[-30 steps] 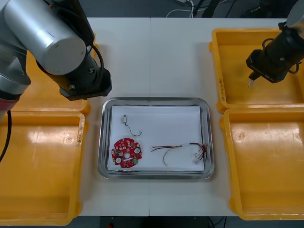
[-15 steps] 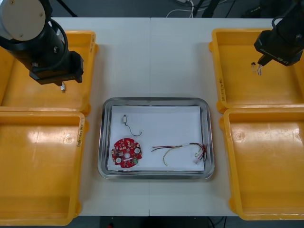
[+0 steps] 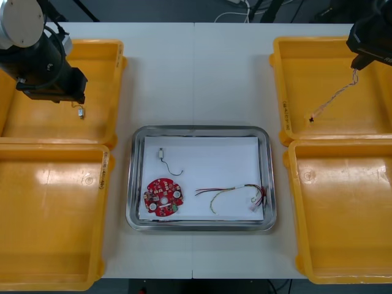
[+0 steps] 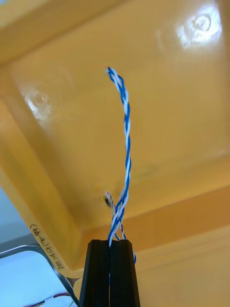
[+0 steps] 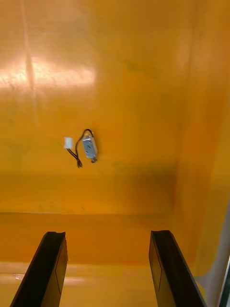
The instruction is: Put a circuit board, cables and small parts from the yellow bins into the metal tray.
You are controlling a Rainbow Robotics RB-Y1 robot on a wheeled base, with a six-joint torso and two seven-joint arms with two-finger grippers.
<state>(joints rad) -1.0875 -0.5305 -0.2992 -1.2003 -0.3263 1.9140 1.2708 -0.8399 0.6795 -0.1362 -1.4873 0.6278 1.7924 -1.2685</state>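
Tray [image 3: 130,177] holds board [image 3: 160,197], cables [image 3: 229,190] — right tool [image 4: 109,243] pinches twisted cable [image 4: 127,139] over bin [image 3: 318,61].

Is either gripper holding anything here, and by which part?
The right gripper pinches the twisted blue and white cable partway along its length; the rest dangles. The left gripper is open, holding nothing.

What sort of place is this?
Likely a lab bench for kitting electronics: yellow bins flank a metal tray holding a red circuit board; the right claw holds a twisted cable over one bin, the left claw open over another.
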